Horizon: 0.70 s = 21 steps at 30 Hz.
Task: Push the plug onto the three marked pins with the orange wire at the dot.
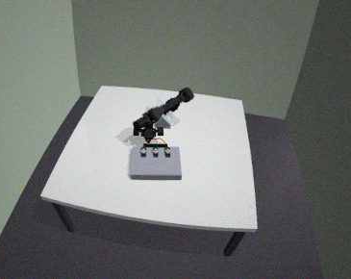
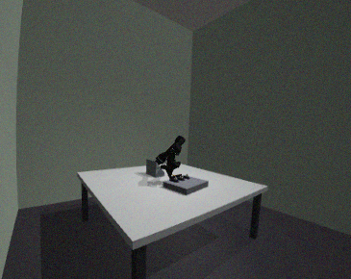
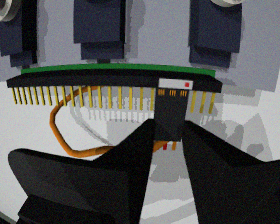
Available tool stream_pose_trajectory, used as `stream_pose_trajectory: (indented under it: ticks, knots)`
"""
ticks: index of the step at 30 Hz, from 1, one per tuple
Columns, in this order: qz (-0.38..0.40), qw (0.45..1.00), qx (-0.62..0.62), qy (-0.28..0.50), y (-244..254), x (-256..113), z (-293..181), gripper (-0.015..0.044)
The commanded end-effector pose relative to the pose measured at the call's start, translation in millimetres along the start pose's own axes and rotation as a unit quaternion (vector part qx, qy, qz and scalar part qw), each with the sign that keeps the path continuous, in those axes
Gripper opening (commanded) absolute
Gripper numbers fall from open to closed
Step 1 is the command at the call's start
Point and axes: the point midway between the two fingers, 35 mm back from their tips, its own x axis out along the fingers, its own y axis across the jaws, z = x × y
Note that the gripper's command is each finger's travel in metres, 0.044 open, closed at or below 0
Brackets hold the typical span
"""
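Note:
The black plug (image 3: 169,112) lies over part of the pin row in the wrist view, its far end close to the black pin strip (image 3: 126,80) (image 1: 149,145). It looks about square to the row. The white band (image 3: 172,83) is just beyond it, with a red dot (image 3: 187,84) at the right end. Bare pins show on both sides; those under the plug are hidden, so depth on them is unclear. My gripper (image 3: 168,126) (image 1: 148,141) (image 2: 172,179) is shut on the plug's rear. Red and orange wire ends show behind the plug. The orange lead (image 3: 53,120) loops left.
The grey holder slab (image 1: 155,165) (image 2: 186,187) (image 3: 156,30) lies beyond the pins and carries three dark blocks with round horns. These blocks are the servos. A pale grey box (image 2: 152,167) stands by the arm on the white table (image 1: 211,188) (image 2: 134,218).

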Motion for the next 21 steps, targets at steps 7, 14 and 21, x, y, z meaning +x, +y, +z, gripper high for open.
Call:
stream_pose_trajectory:
  ticks: [7,14,21]
  knots:
    - [0.002,1.000,0.001,-0.005,-2,1,0,0.0236]
    - [0.001,1.000,0.001,-0.005,-3,-55,-1,0.0420]
    - [0.001,1.000,0.001,-0.005,-2,-57,-1,0.0440]
